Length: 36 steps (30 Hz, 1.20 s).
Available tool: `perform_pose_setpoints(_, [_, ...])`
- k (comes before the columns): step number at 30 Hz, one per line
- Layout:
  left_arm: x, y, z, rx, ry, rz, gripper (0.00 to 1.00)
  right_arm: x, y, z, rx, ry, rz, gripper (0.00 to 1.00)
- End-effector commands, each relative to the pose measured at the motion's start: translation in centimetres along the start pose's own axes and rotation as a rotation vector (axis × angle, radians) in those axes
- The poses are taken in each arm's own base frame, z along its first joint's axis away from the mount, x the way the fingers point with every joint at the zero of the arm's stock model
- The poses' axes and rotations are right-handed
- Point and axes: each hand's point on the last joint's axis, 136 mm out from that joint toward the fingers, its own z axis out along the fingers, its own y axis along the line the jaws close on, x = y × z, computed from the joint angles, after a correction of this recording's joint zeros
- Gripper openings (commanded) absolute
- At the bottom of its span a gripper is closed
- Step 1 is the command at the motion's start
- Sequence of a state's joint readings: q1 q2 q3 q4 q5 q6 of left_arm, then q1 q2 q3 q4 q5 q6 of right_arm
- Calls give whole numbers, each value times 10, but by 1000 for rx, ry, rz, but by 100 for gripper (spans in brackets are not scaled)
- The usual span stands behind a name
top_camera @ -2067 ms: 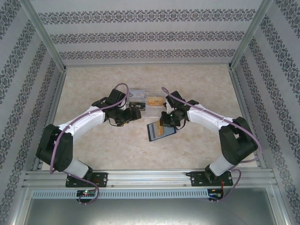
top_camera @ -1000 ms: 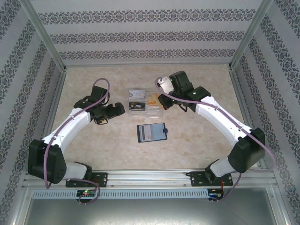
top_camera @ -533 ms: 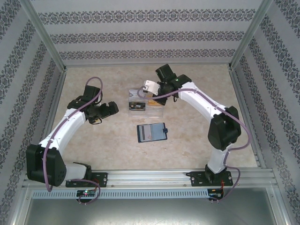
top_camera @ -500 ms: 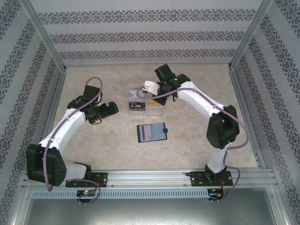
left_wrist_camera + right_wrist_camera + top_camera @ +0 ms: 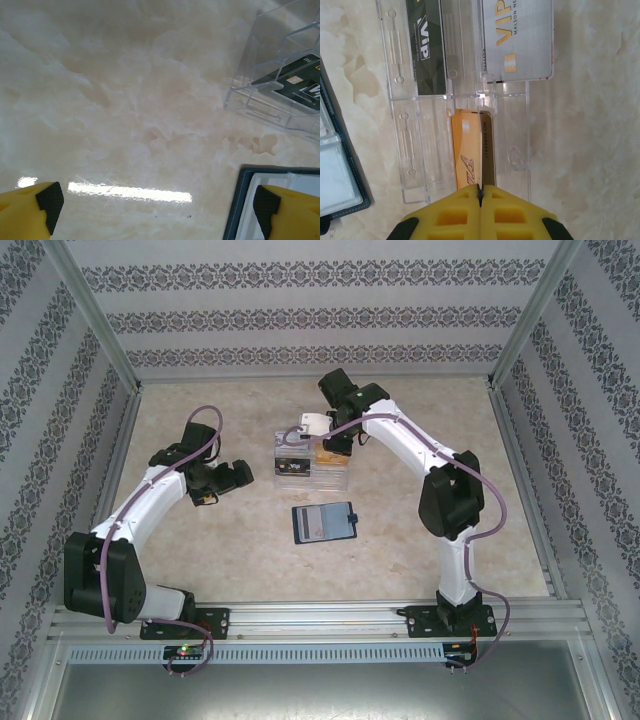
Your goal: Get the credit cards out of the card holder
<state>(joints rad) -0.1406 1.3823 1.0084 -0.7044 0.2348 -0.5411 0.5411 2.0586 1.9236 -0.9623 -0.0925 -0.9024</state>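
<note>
A short time ago both arms were close together in the middle of the overhead view, and the card holder (image 5: 324, 523) lay crooked under the right arm. Now it lies flat and straight, alone, a little below the centre of that frame. It is open, with its pale inner pocket facing up, and nothing touches it.

The left gripper (image 5: 157, 202) has drawn back to the left of the overhead frame. Its fingers are spread wide and hold nothing. Between them is only the table (image 5: 125, 100), with one dark corner of the card holder at the lower right of the wrist view.

The right gripper (image 5: 480, 187) has swung to the upper middle of the overhead frame. It hangs over the clear box (image 5: 415, 150), which stands just above the card holder there. Its fingers are pressed fully together. From their seam a thin line with a narrow strip of small print runs upward over the orange card (image 5: 467, 150). It may be a card pinched edge-on, but I cannot tell it apart from the box and what lies in it. A black card (image 5: 427, 45) and a white card (image 5: 520, 45) lie at the top of this view, and the white one reaches past the box's right wall.

In my judgement the work is now at the box and not at the holder, so one delivery is ending. It is not possible to see whether the pale pocket keeps another card.
</note>
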Motion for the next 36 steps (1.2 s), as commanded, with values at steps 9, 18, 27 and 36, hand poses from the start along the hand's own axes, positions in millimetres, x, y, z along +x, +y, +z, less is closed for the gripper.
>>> perform_pose_setpoints(9, [5,2,3,6,57,14,99,6,13,16,-71,71,-25,0])
perform_pose_setpoints(18, [10,4,9,7,77,16,99,4,12,25,-78,79,-5,3])
perform_pose_setpoints(27, [14,0,10,33,93,18,99,-1,6,22,-50,84,26,19])
perform_pose_setpoints(36, [14,-4,8,57,92,11,99,-14,-7,-25,44,17,116,35])
